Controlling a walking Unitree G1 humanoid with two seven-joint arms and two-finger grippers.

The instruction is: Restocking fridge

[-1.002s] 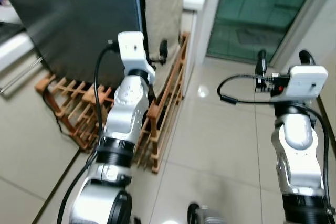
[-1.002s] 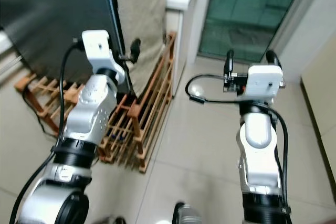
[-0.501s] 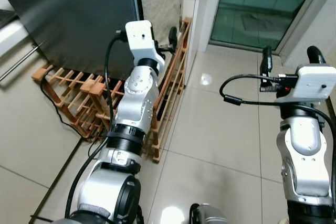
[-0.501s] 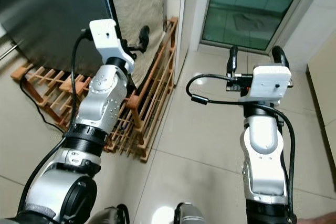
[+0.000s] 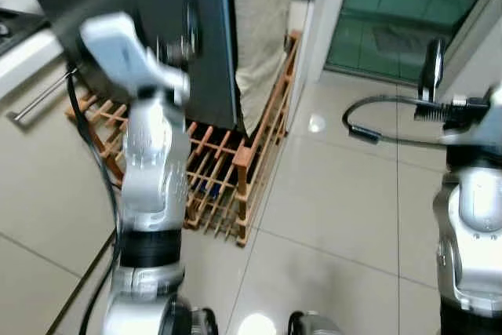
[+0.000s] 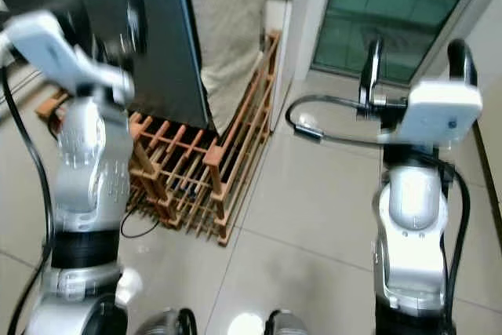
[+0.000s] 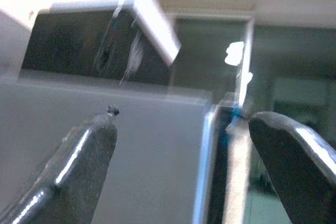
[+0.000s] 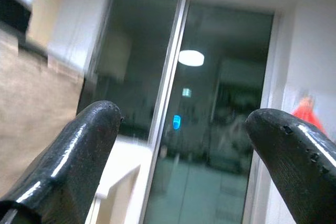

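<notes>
**Both grippers raised and empty before the dark fridge**

The fridge (image 5: 141, 29), a tall dark slab, stands ahead on the robot's left, with a wooden slatted rack (image 5: 227, 178) on the tiled floor (image 5: 345, 217) at its foot and a beige cloth (image 5: 263, 29) hanging just beside its right edge. The left gripper (image 7: 181, 150) is raised in front of the fridge's dark face, fingers spread wide with nothing between them; whether it touches the fridge cannot be told through the blur. The right gripper (image 6: 416, 64) is held up well apart from the fridge, facing a green glass door (image 8: 210, 129), fingers likewise wide and empty.
</notes>
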